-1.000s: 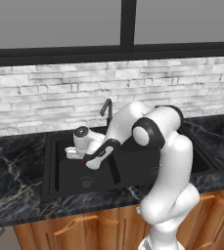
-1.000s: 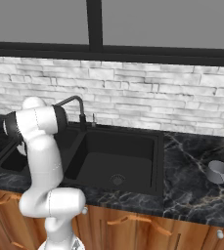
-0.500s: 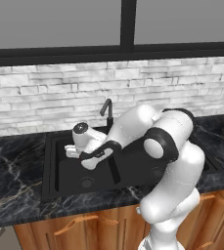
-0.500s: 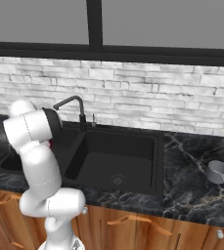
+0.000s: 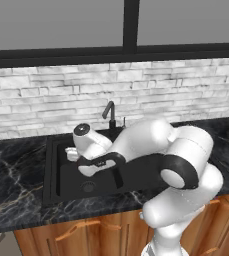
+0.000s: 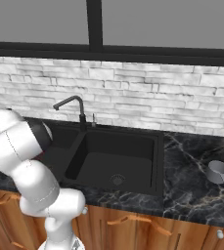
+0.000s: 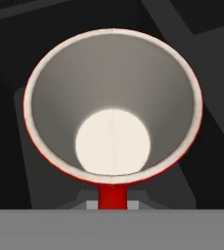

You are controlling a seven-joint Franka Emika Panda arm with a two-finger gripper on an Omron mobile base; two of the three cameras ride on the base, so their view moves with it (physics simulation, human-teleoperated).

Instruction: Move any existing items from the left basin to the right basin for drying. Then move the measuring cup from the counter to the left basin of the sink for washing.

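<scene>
Hand view: red cup [image 7: 112, 112] sits directly ahead of the camera, white inside and rim facing it, its red handle pinched low in frame; gripper looks clenched on that handle, a grip that suits lifting it upright; dark basin surfaces behind it; left base view puts the arm's hand over the left basin [image 5: 71, 175] of the sink, near its back edge; right basin [image 6: 114, 163] waits bare; measuring cup [image 6: 219, 172] rests on the counter [image 6: 187, 190] near its right end, well apart.
</scene>
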